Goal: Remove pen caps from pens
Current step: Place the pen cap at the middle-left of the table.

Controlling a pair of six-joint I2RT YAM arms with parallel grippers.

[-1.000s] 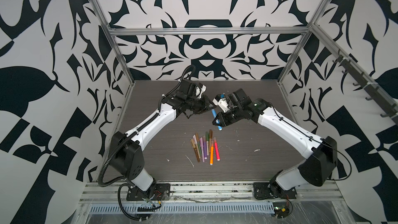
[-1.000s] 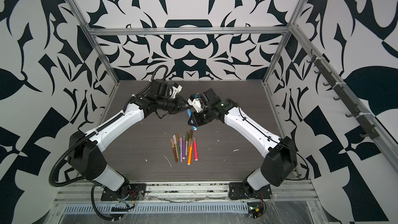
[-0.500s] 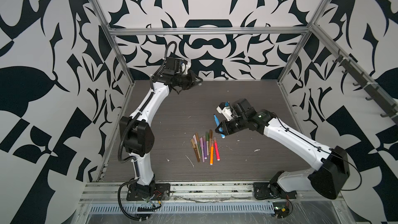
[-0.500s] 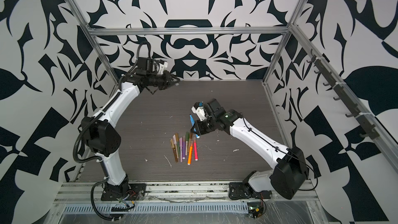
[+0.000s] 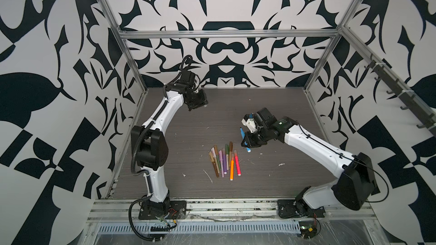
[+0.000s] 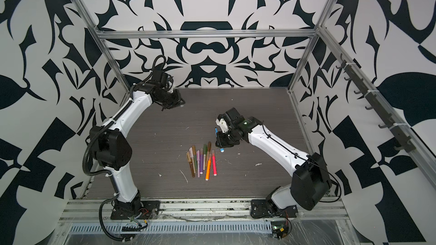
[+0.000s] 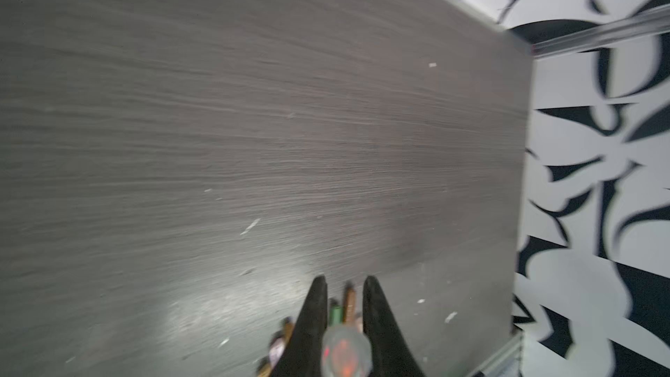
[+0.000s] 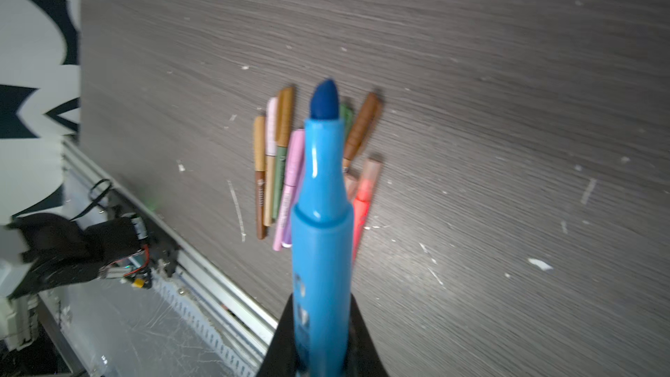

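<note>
Changed from a second ago: arms parted from a meeting at table centre; left swung off to the far-left corner, right drawn a little toward the front.

Left gripper (image 5: 199, 102): raised over bare board at the far left, fingers (image 7: 315, 306) clenched on a translucent pen cap (image 7: 346, 351) with a reddish glow inside. True colour lost in blur.

Pens (image 5: 224, 161): loose fan of capped markers, centre-front, lying flat and touching. Brown, tan, pink, purple, green, orange, red-pink.

Right gripper (image 5: 247, 140): just right of the fan, clamped round a blue pen (image 8: 321, 212), dark felt tip (image 8: 323, 101) bare. Held clear of the board.

Hazards: probable ink smear if the bare tip meets board or neighbours at set-down; probable scatter of the fan if lowered too near; possible roll of the round cap once let go.

Surface: dark wood-grain board (image 5: 271, 114), scuffed, dotted with white flecks (image 5: 281, 164).

Room: black-and-white patterned walls (image 5: 224, 8), aluminium frame (image 5: 226, 34).
</note>
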